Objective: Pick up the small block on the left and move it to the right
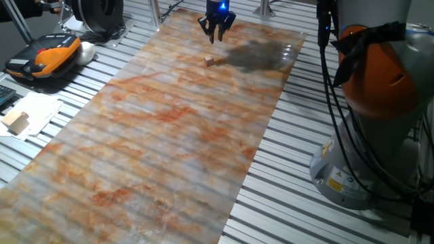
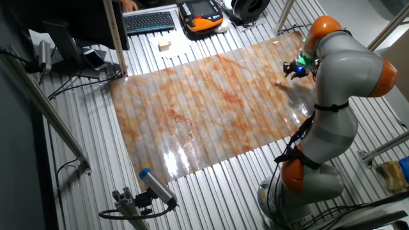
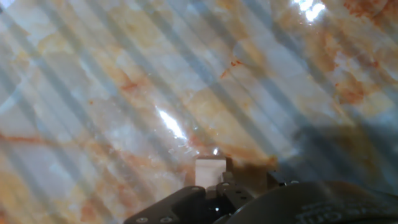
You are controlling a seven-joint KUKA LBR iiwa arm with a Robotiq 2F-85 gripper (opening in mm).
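The tiny light-tan wooden cube lies on the long marbled orange-and-grey sheet near its far end in one fixed view, well inside both long edges and a short way from the far short edge; bare sheet surrounds the cube on every side, and the whole near length of the sheet lies free; the dark two-finger gripper with its blue light hangs above and just beyond the cube, apart from it, fingers pointing down; its fingertips look drawn near together, yet whether they are fully closed I cannot tell; nothing is held between them; a dark shadow lies on the sheet just beside the cube.

In the other fixed view the cube sits close to the sheet's edge by the grey-and-orange robot arm, the gripper near it; in the hand view the cube shows low in the middle, at the dark body of the hand.

Counted: one small cube on the sheet; one gripper; one larger pale wooden block on white paper off the sheet on the ribbed metal table; one orange-and-black handheld pendant; one black keyboard; one small silver camera with a blue end on a post by the sheet's edge.
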